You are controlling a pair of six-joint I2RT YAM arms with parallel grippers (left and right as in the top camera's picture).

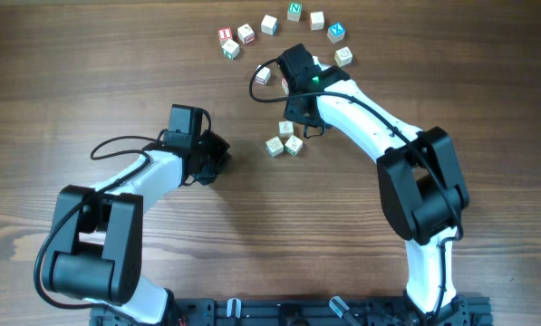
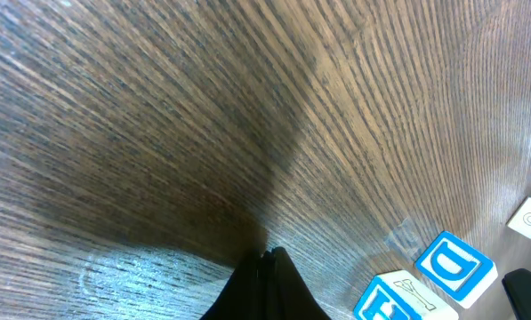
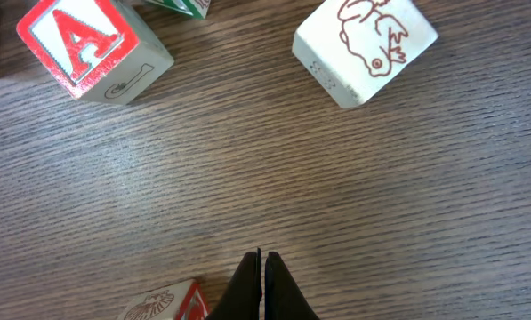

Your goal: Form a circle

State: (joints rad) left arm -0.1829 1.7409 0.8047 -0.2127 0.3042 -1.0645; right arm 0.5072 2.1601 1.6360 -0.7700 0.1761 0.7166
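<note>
Two robot arms are pictured over a wood-grain table [image 1: 89,72] on which pale wooden alphabet cubes [image 1: 317,20] are spread. A curved row of cubes [image 1: 269,24] is seen at the far side of the table. It runs from a red-lettered cube [image 1: 225,34] on the left, past a green N cube [image 1: 294,11] at the top, to a blue-lettered cube [image 1: 336,32] and a pale cube [image 1: 343,56] on the right. The curve is open on the side facing the robot. The right arm [image 1: 379,127] is stretched into that opening, and a stray cube [image 1: 263,75] is seen just beside its wrist. A small cluster of cubes [image 1: 275,145] is found near the table's middle, between the two arms. The right gripper [image 3: 262,260] is shown low over bare wood, its fingers pressed together with nothing between them. Ahead of it, well apart from the tips, a red A cube [image 3: 92,49] and a white cube [image 3: 365,44] bearing a red line drawing of an animal are framed. The left gripper [image 2: 267,258] is likewise shown with fingers together and nothing held. A blue D cube [image 2: 454,264] is caught to its right, just beside a blue-framed cube [image 2: 397,300].
</note>
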